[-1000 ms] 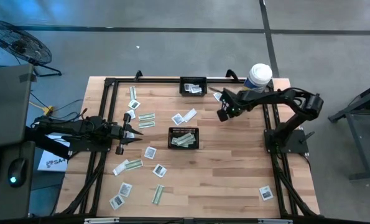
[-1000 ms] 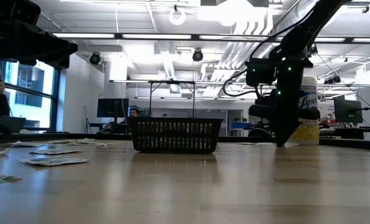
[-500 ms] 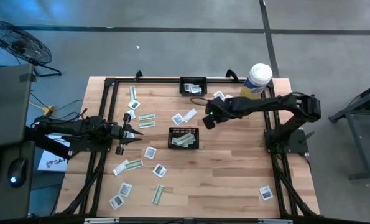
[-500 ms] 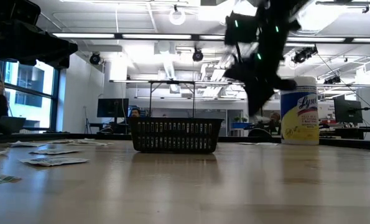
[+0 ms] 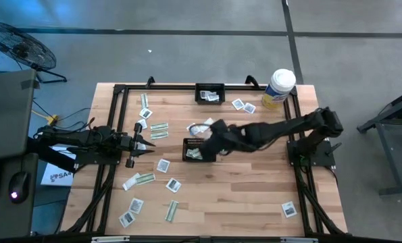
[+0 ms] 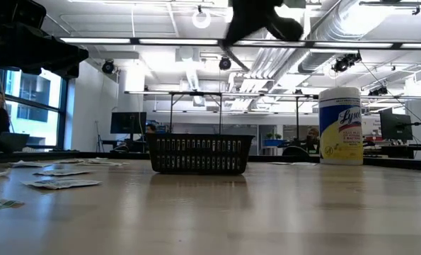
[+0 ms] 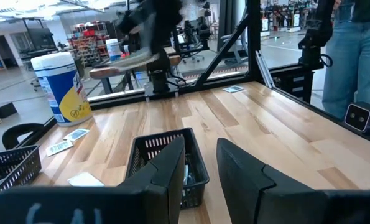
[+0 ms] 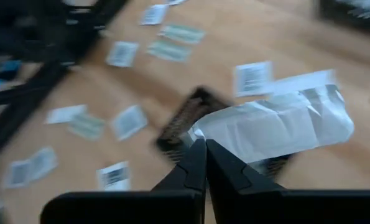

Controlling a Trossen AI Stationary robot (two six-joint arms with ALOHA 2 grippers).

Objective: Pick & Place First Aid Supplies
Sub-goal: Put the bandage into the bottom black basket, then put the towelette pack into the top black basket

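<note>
Right gripper (image 5: 211, 143): fingers pinched on a white packet (image 8: 278, 124), above the centre basket (image 5: 199, 150).
Left gripper (image 5: 144, 142): waited at nine o'clock, fingers partly apart, empty.
Advice: centre over the basket before releasing.
Remaining packets (image 5: 161, 165): scattered toward eight o'clock.

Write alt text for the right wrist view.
The right hand, shut, pinches the edge of a white paper packet above the small black basket. Around it, more packets lie scattered on the wooden table.
</note>
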